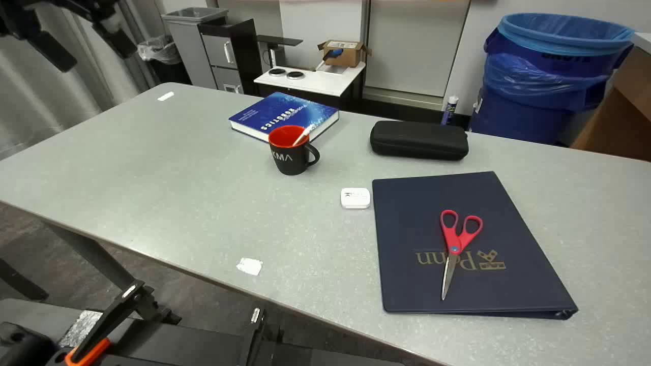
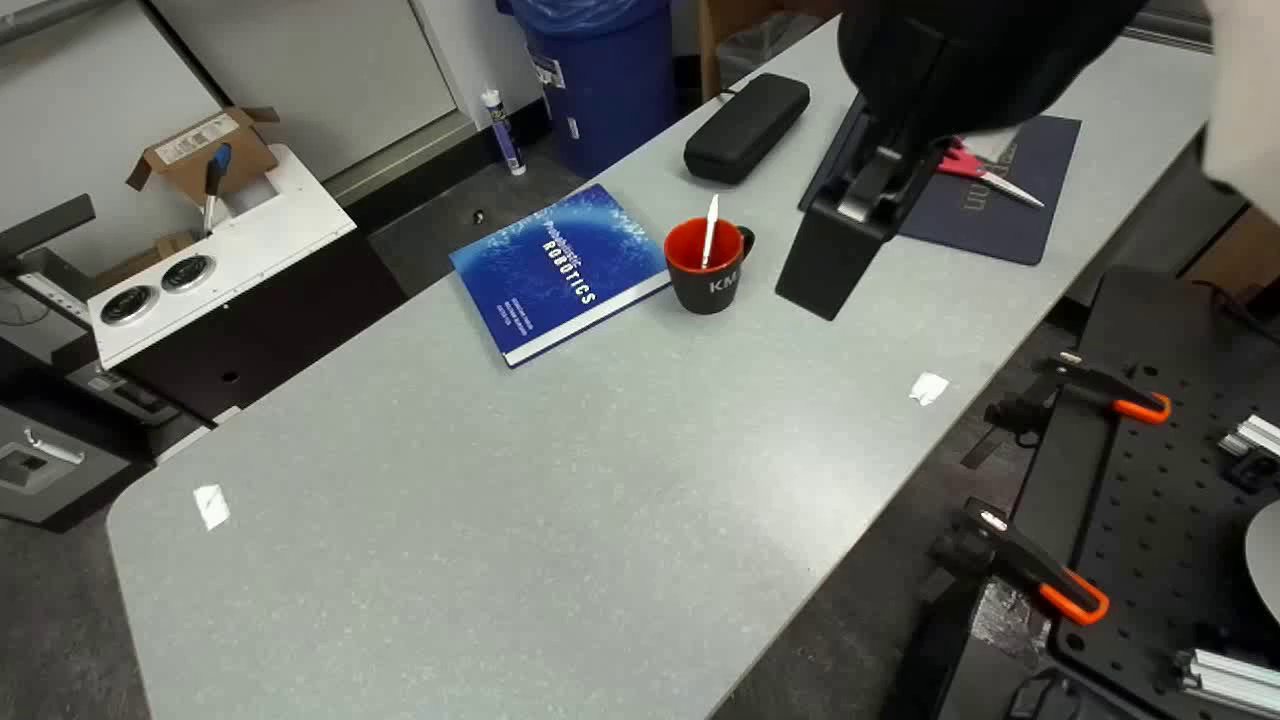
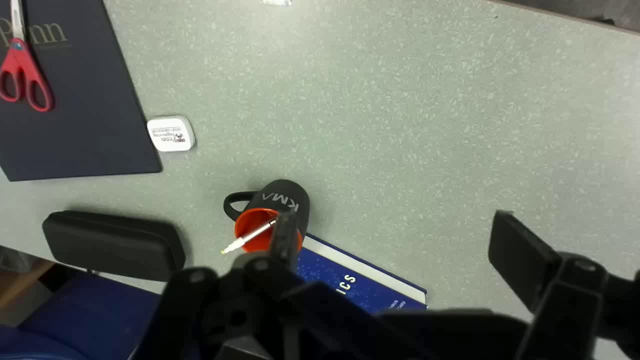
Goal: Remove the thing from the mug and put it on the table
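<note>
The black mug (image 1: 290, 162) stands upright on the light-grey table (image 1: 178, 162), with a red inside and a side handle. It also shows in an exterior view (image 2: 706, 290) and in the wrist view (image 3: 284, 192). The thing, a thin whitish pen-like stick (image 3: 250, 236), leans in the mug with its upper end above the rim; it shows in both exterior views (image 1: 305, 134) (image 2: 711, 232). My gripper (image 3: 395, 237) is open with nothing between its fingers, high above the table. In the wrist view its left finger covers part of the mug's rim. In an exterior view the gripper (image 1: 94, 56) is at the top left.
A blue book (image 2: 560, 270) lies close beside the mug. A long black case (image 1: 419, 140), a small white box (image 1: 355, 198) and a dark blue binder (image 1: 422, 218) with red-handled scissors (image 1: 455, 244) lie on the handle side of the mug. White tape patches (image 1: 249, 266) mark the table.
</note>
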Action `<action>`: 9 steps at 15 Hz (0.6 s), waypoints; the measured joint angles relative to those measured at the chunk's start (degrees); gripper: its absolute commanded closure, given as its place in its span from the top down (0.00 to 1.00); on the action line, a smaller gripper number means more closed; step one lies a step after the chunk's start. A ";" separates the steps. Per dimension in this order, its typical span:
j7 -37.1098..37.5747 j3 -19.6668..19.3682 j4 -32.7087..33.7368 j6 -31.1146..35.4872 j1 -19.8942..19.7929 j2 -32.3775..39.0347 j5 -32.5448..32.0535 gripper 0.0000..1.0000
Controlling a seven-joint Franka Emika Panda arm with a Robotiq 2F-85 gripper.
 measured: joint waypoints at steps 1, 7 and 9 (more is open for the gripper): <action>-0.03 0.01 0.00 0.00 0.01 0.09 0.00 1.00; -0.03 0.05 0.01 0.00 0.01 0.10 0.00 1.00; -0.52 -0.47 0.02 0.00 0.36 0.22 0.00 1.00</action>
